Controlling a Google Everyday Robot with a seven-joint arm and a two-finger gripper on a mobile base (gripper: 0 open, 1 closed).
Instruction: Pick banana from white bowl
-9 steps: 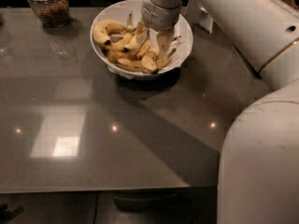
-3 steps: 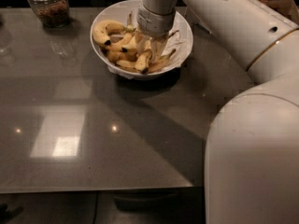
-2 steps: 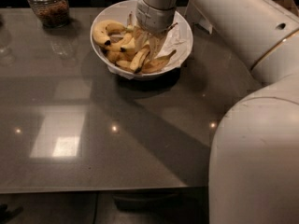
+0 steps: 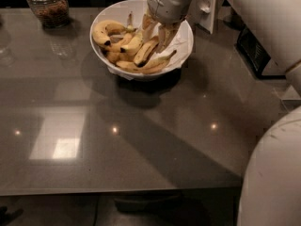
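The white bowl (image 4: 186,46) stands at the back of the table, lined with white paper and filled with several yellow bananas (image 4: 110,32), some with dark spots. My gripper (image 4: 157,37) hangs from the white arm over the right half of the bowl, just above the pile. One banana (image 4: 145,52) lies slanted with its upper end right under the gripper. I cannot tell whether the gripper touches or holds it. The wrist hides the back rim of the bowl.
A glass jar (image 4: 48,6) with brown contents stands at the back left. The grey glossy table (image 4: 141,145) stretches toward me from the bowl. My white arm (image 4: 263,18) crosses the upper right, and the robot's body (image 4: 273,173) fills the lower right corner.
The gripper has risen a little out of the banana pile and shifted slightly. The slanted banana under it now lies further to the back right than before.
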